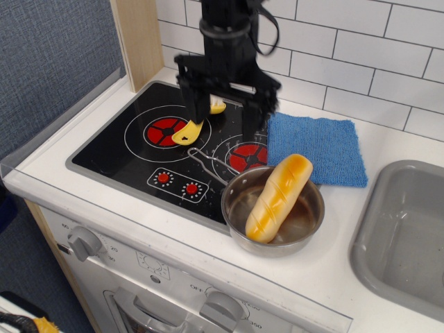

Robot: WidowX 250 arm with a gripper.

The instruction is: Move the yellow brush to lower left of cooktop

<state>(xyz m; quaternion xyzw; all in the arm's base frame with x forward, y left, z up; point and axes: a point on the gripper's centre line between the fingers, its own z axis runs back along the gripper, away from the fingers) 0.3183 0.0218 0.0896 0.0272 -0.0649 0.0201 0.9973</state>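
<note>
One yellow brush (193, 126), one bread loaf (277, 197) in one metal pot (305, 229), one blue cloth (318, 149). The brush lies on the cooktop (118, 149), far left burner, its flat holed handle end nearer. The gripper (225, 114) hangs above it, fingers spread wide, holding nothing.

Yellow brush (191, 129): bright yellow, small dark hole in the handle end.
Cooktop (125, 149): glossy black, grey rim; two red burner circles ringed with thin white lines; two small red dial marks.
Gripper (223, 107): black.
Bread loaf (277, 198): glossy orange-yellow, pale diagonal score marks.
Pot (305, 225): silver metal.
Cloth (320, 148): blue.
Surface (333, 270): white.
Sink (406, 239): grey.
Wall tiles (361, 41): white, grey grout lines.
Side panel (41, 62): dark blue-grey.
Post (139, 38): light wood.
</note>
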